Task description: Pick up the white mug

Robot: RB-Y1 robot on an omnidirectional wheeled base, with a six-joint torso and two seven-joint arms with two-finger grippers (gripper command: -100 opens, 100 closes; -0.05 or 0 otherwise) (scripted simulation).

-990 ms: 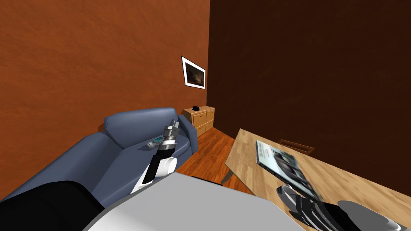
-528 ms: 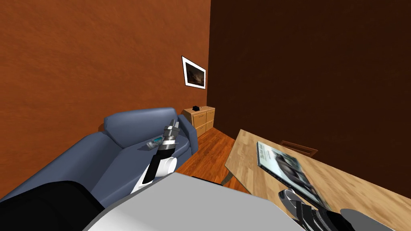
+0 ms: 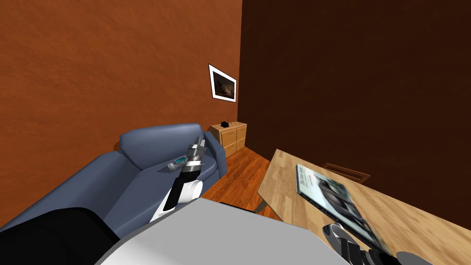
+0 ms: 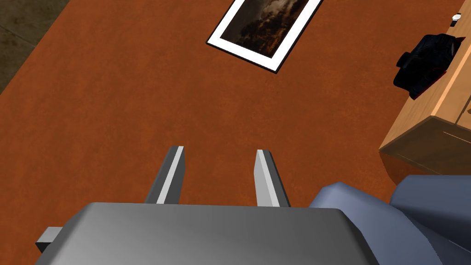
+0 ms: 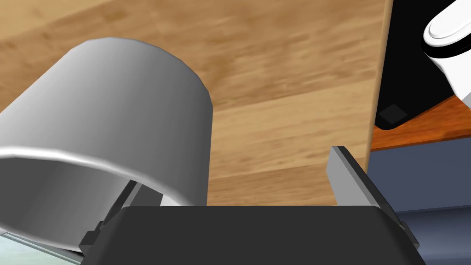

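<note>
The mug (image 5: 115, 115) is a plain grey-white cylinder on the wooden table (image 5: 294, 78), with its mouth turned toward my right hand. My right gripper (image 5: 239, 170) is open at its rim. One finger (image 5: 349, 179) stands free beside the mug, and the other finger (image 5: 131, 195) meets the rim, its tip hidden by the mug. The head view catches a grey sliver of the mug (image 3: 414, 260) at the bottom edge, beyond my right forearm (image 3: 349, 244). My left gripper (image 4: 220, 158) hangs open and empty over the sofa (image 3: 152, 152).
A large book (image 3: 336, 198) lies on the table (image 3: 285, 193) just beyond the mug. A chair back (image 3: 347, 171) shows behind the table. A remote (image 3: 178, 162) rests on the sofa. A wooden cabinet (image 3: 230, 133) stands in the corner.
In the head view my right forearm and the mug have slid down toward the bottom right edge. The book and table shifted slightly the same way. The left arm has not moved.
</note>
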